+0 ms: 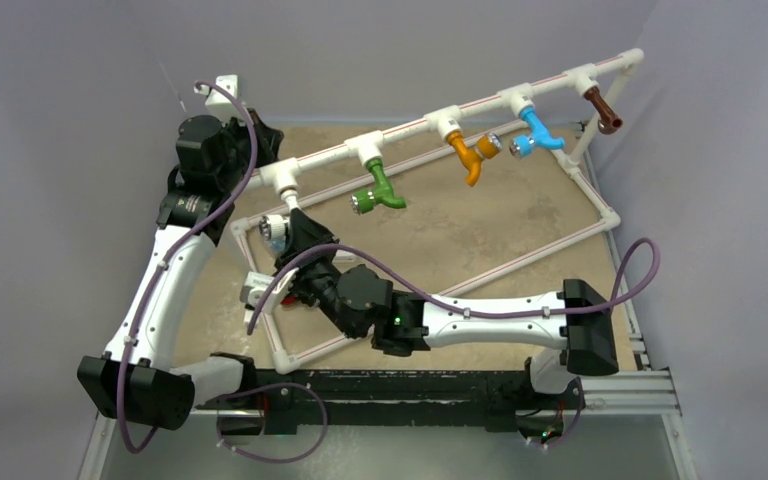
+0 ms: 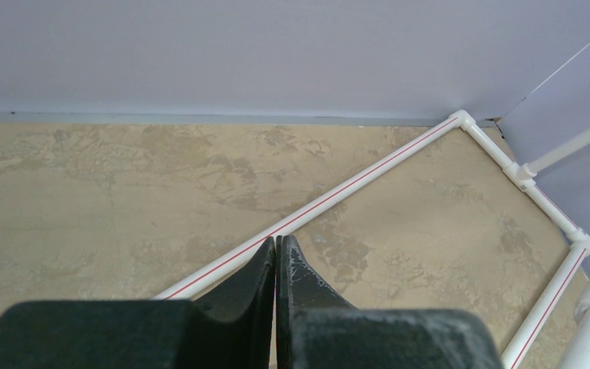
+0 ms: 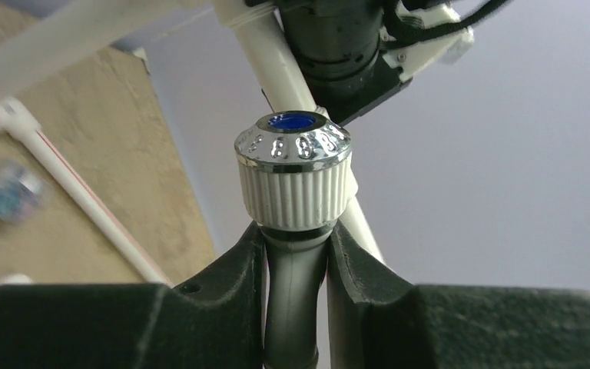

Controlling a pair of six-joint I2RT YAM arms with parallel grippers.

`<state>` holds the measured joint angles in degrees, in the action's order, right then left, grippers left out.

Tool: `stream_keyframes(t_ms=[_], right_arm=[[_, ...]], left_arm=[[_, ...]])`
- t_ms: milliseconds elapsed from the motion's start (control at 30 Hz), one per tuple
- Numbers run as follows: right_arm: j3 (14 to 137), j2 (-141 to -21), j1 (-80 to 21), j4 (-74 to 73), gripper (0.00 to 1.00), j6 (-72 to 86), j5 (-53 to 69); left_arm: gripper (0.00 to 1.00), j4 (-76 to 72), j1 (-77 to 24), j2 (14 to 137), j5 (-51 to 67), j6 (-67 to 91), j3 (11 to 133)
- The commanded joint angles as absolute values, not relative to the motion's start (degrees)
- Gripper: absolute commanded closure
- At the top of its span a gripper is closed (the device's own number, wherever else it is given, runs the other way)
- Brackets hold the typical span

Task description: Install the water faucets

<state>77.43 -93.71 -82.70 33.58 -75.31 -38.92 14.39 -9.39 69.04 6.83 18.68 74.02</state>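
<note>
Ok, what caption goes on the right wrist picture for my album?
Right claw pinching the white faucet just below its silvery end.

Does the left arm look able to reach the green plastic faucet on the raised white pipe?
Probably, but tightly: the green faucet hangs unobstructed, yet the right fingers, gripping the white silver-tipped faucet, crowd the approach, and the left fingers are shut.

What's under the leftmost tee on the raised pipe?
The white faucet, silvery end showing, held by the right fingers. Where it meets the tee is in sight above those fingers.
</note>
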Motion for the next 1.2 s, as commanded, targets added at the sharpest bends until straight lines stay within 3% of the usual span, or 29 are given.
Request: stream_keyframes(t_ms=[0, 300, 500, 800, 967, 1067, 1167], right_arm=[[76.8, -93.2, -82.4, 40.7, 1.00, -54.5, -40.2], [65.9, -89.3, -81.8, 56.7, 1.00, 3.0, -41.5], [58.5, -88.7, -80.2, 73.0, 1.00, 33.2, -42.4], [61.5, -92.0, -76.6, 71.2, 0.99, 70.9, -34.9], [62.6, -93.2, -76.4, 73.6, 0.69, 75.2, -29.3], [61.4, -91.1, -76.4, 71.3, 0.42, 71.6, -29.2], [59.0, -88.0, -76.4, 66.9, 0.28, 66.2, -28.5]], left_arm=[[1.00, 23.0, -9.1, 70.9, 8.3, 19.3, 70.9], [1.00, 22.9, -8.9, 71.0, 9.1, 19.5, 70.9], [1.00, 22.9, -8.9, 71.1, 9.0, 19.6, 70.8], [1.00, 22.9, -8.9, 71.2, 9.0, 19.7, 70.8], [1.00, 22.8, -8.9, 71.1, 9.1, 19.7, 70.8], [1.00, 22.8, -8.9, 71.0, 9.0, 19.7, 70.8], [1.00, 22.8, -8.9, 70.9, 9.2, 19.7, 70.8]])
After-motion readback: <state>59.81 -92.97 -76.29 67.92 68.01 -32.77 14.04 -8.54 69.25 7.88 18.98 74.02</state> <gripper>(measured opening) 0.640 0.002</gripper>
